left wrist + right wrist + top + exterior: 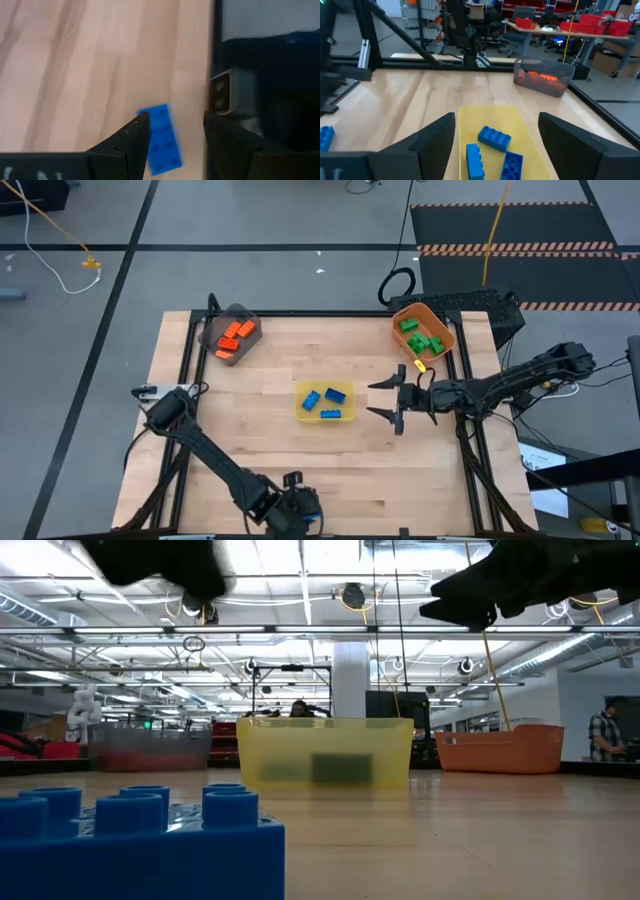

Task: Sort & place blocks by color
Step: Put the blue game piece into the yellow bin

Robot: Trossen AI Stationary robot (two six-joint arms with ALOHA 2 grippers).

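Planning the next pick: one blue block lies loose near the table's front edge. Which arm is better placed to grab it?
Left. Its end effector is open and hovers above the blue block. The right end effector, also open, hovers beside the yellow bin.

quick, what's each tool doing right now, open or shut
Left tool: open, hovering above a blue block at the table's near edge, not gripping it.
Right tool: open, empty, beside the yellow bin.

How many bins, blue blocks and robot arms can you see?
Bins: 3 (grey bin, yellow bin, orange bin)
Blue blocks: 4 (3 in the yellow bin, 1 at the left gripper)
Arms: 2 (left arm, right arm)
Total: 9
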